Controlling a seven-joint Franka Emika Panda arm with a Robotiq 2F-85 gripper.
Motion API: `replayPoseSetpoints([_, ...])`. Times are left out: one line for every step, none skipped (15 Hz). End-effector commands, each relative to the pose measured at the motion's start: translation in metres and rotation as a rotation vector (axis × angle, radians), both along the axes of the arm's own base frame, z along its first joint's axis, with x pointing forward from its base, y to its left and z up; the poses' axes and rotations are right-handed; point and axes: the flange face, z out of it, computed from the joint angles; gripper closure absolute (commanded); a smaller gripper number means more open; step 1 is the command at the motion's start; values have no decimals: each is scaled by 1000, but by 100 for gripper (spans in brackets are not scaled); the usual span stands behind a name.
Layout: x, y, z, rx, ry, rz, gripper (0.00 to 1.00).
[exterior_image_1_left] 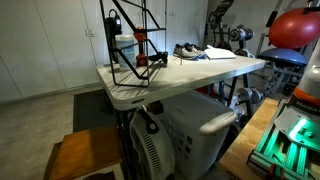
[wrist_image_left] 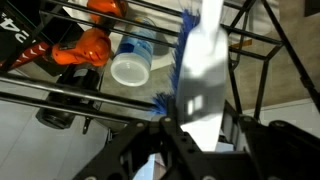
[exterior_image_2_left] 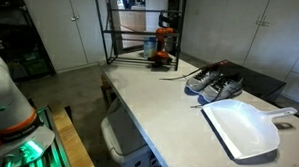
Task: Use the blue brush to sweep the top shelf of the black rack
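The black rack (exterior_image_1_left: 125, 45) of thin wire stands at the end of the white table and shows in both exterior views (exterior_image_2_left: 141, 33). In the wrist view my gripper (wrist_image_left: 200, 125) is shut on the blue brush (wrist_image_left: 187, 55). The blue bristles lie against the rack's wires (wrist_image_left: 60, 100) from above. In the exterior views the gripper's fingers and the brush are out of view.
An orange object (wrist_image_left: 85, 48) and a blue-labelled tub with a white lid (wrist_image_left: 130, 68) sit inside the rack below the wires. Grey-and-white shoes (exterior_image_2_left: 215, 84) and a white dustpan (exterior_image_2_left: 243, 127) lie on the table (exterior_image_2_left: 159, 109). Gym gear stands behind the table (exterior_image_1_left: 290, 35).
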Motion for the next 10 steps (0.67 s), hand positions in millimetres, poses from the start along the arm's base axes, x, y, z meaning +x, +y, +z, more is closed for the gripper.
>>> replayPoseSetpoints([-13, 25, -3, -14, 31, 164, 81])
replayPoseSetpoints([-18, 29, -3, -16, 43, 207, 81])
replayPoseSetpoints([-23, 35, -2, -10, 49, 254, 81])
replayPoseSetpoints([-28, 39, 0, -8, 55, 299, 81])
replayPoseSetpoints([-33, 42, 2, -2, 62, 345, 81])
replayPoseSetpoints([-37, 45, 3, 0, 66, 375, 81])
replayPoseSetpoints([-39, 45, 5, -7, 58, 374, 81])
replayPoseSetpoints([-40, 42, 9, -13, 40, 353, 81])
replayPoseSetpoints([-44, 35, 15, -1, 28, 328, 81])
replayPoseSetpoints([-48, 29, 20, 10, 20, 317, 81])
